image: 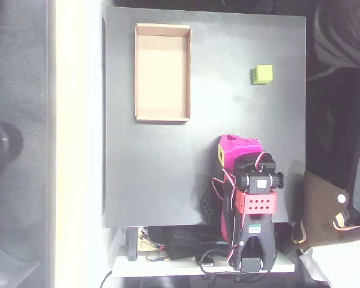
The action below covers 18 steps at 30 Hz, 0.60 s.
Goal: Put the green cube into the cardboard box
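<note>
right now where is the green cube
In the overhead view the green cube sits on the black table, upper right, well right of the cardboard box.

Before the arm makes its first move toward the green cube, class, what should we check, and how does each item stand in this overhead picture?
1. Green cube in plain sight on the black table, nothing on top: ok.
2. Cardboard box lying open side up, floor bare: ok.
3. Cube outside the box, at picture right of it, well apart: ok, step not yet done.
4. Tabletop between the magenta tool and the cube free of other things: ok.
5. Tool open wide enough for the cube: cannot tell; the arm is folded and the jaws are hidden.
</note>
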Each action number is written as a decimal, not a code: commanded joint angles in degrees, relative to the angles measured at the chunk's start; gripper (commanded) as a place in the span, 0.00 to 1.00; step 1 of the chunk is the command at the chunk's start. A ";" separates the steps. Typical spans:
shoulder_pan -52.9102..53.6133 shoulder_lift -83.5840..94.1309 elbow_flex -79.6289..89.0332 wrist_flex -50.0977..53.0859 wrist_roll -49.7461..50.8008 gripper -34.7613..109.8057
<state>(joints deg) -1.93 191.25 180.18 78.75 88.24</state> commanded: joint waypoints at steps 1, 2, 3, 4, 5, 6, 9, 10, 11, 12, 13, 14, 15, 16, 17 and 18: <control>-0.97 0.09 0.62 1.14 0.18 0.24; -0.97 0.09 0.62 1.14 0.26 0.24; -0.97 0.09 0.62 1.14 0.18 0.24; -0.97 0.09 0.62 1.14 0.09 0.24; -0.97 0.09 0.62 1.14 0.26 0.24; -0.97 0.00 0.53 1.14 0.26 0.24; -1.41 -0.09 -0.62 1.14 0.09 0.24; -1.41 -0.09 -0.62 1.14 0.09 0.24; -1.41 -0.18 -0.62 1.14 0.09 0.24; -1.32 -0.18 -0.70 1.14 0.09 0.24; -1.23 -0.26 -0.79 1.14 0.09 0.24; -0.88 -0.26 -1.32 1.14 0.09 0.24; -0.88 -0.26 -2.46 1.14 0.09 0.24; -0.97 -0.53 -3.87 1.14 0.09 0.24; -1.32 -1.58 -5.54 1.14 0.09 0.24; -1.41 -3.25 -7.47 1.14 0.00 0.24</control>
<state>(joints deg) -2.37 189.84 177.98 78.75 88.07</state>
